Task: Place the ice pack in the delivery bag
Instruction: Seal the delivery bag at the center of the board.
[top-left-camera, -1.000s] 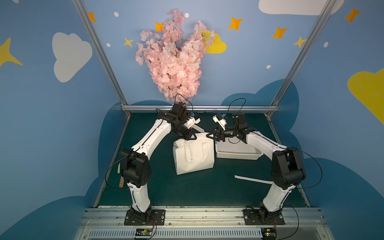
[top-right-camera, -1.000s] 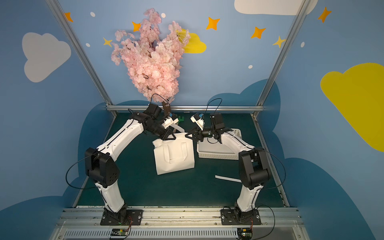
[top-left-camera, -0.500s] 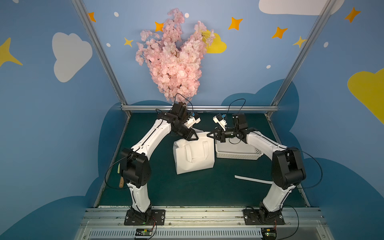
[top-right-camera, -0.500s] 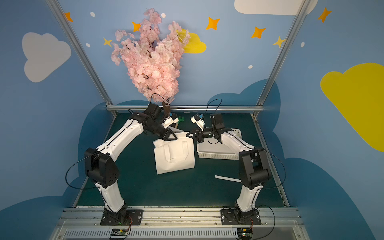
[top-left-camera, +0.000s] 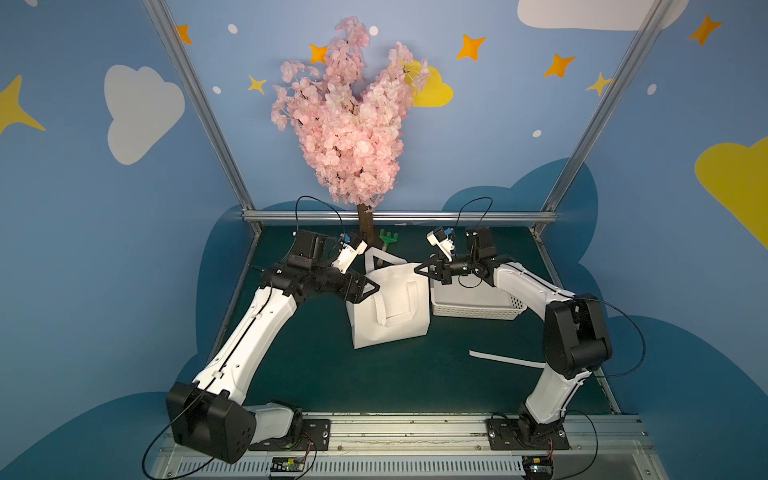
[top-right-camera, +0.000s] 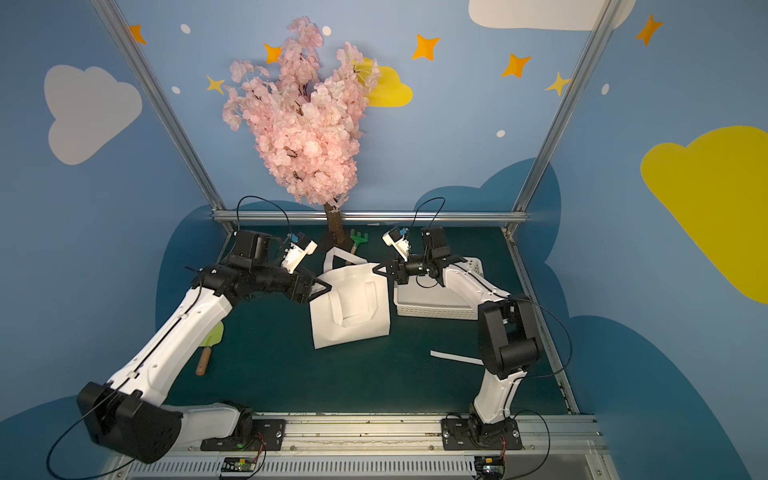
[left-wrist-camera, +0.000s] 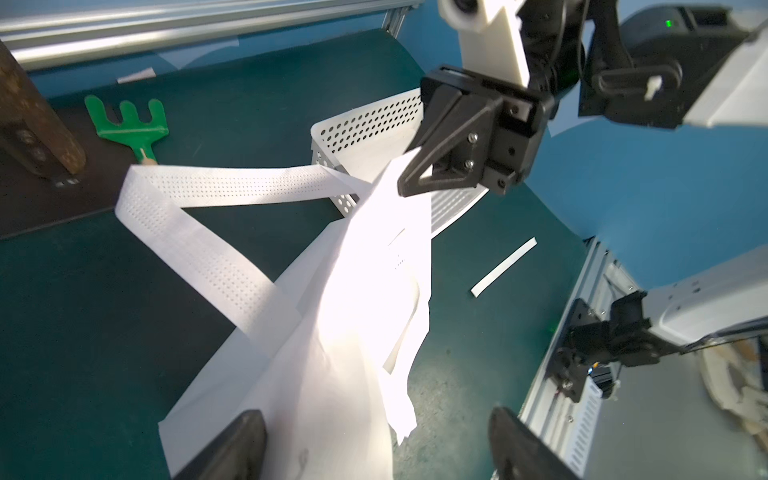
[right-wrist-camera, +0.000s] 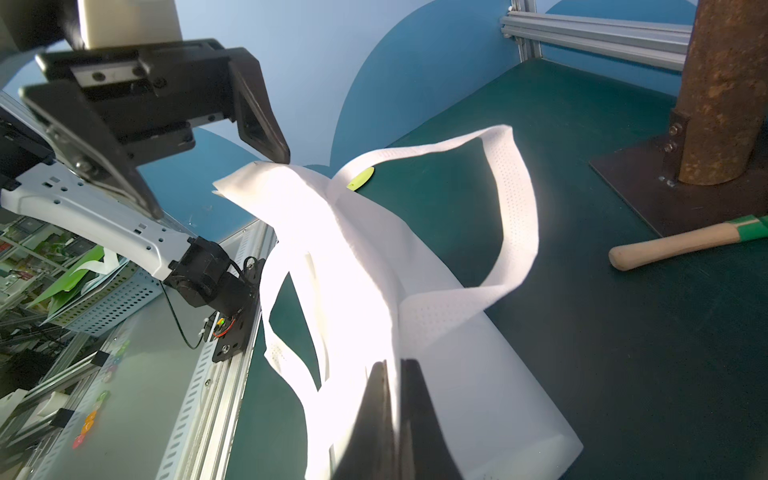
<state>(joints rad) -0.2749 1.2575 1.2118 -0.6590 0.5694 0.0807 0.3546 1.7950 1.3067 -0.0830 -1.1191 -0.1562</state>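
Pinching the delivery bag (top-left-camera: 390, 307) at its top edge, the right gripper (top-left-camera: 419, 269) is closed; the left gripper (top-left-camera: 374, 289), spread, straddles the other corner.

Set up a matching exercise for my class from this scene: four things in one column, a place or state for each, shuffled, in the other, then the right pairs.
Things
1. left claw
2. right claw
3. green rake
4. white basket

Places or states
A. shut on the top edge of the bag
B. standing beside the bag
C. open
D. lying near the tree trunk

Pairs: 1-C, 2-A, 3-D, 4-B
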